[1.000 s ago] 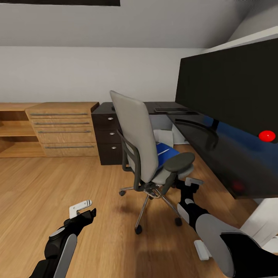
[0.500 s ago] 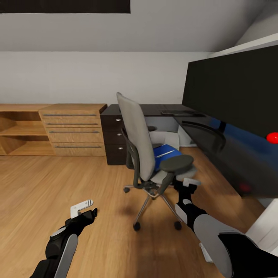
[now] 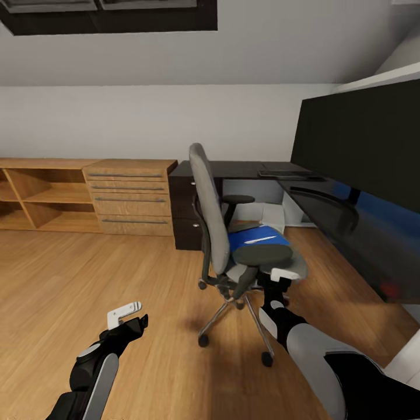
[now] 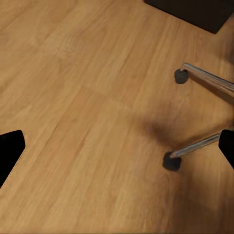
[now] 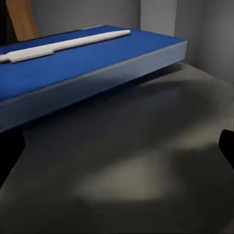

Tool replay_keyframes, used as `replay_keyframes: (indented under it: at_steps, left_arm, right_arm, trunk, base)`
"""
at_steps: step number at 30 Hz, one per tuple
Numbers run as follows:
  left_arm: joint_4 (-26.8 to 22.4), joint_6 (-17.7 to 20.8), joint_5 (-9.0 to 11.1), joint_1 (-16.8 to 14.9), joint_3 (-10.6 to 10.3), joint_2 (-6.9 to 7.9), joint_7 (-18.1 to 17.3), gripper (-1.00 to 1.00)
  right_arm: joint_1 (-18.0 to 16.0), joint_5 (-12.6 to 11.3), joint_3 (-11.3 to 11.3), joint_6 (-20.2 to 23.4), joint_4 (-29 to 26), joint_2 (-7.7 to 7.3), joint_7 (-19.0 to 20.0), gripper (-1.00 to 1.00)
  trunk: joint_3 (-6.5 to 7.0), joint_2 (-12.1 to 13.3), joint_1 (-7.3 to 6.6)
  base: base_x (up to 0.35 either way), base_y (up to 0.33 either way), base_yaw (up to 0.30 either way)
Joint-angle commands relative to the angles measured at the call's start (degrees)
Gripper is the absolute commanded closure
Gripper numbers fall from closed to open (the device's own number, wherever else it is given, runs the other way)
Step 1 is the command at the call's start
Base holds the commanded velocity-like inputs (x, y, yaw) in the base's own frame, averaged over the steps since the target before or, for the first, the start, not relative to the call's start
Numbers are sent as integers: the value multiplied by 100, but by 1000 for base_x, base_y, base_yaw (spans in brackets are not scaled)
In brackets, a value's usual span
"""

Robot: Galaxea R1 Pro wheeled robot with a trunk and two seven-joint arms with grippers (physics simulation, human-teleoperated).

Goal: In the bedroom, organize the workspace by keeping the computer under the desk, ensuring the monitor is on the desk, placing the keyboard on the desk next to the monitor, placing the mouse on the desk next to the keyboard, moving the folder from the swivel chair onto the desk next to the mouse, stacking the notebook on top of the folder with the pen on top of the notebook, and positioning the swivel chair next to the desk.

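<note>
**Folder and pen sitting on the chair seat**

The blue folder [image 3: 255, 239] is lying on the swivel chair [image 3: 233, 233] seat, carrying the white pen [image 5: 63, 44]. The right claw [image 3: 280, 279] is hovering open beside the seat, gripping nothing. The left claw [image 3: 129, 314] is hanging open over the floor [image 4: 83, 122]. The keyboard [image 3: 286, 173] is resting on the tabletop [image 3: 350, 221].

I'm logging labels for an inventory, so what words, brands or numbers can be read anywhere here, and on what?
None: no readable text anywhere.
The keyboard is too far away to make out any key legends.
The monitor is blank, and the folder and pen are unmarked.
</note>
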Motion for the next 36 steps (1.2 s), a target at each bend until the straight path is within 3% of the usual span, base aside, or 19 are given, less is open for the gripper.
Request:
replay_keyframes:
  at_steps: [1,12,36]
  left_arm:
    - [-6,19,60,-7,3,-3,46,-100]
    - [-4,19,60,-4,3,-3,55,-100]
    - [-1,19,61,-3,-32,4,33,-100]
  right_arm:
    - [-4,-15,-5,-24,2,35,-7,-100]
    - [-4,-24,-8,-18,4,110,-9,-100]
    - [-4,-20,-21,-24,25,99,0,-100]
  trunk:
    - [-1,-2,-1]
    - [5,-2,-1]
    - [5,-2,-1]
  base:
    - [0,0,231]
    - [0,0,251]
    - [-55,-74,8]
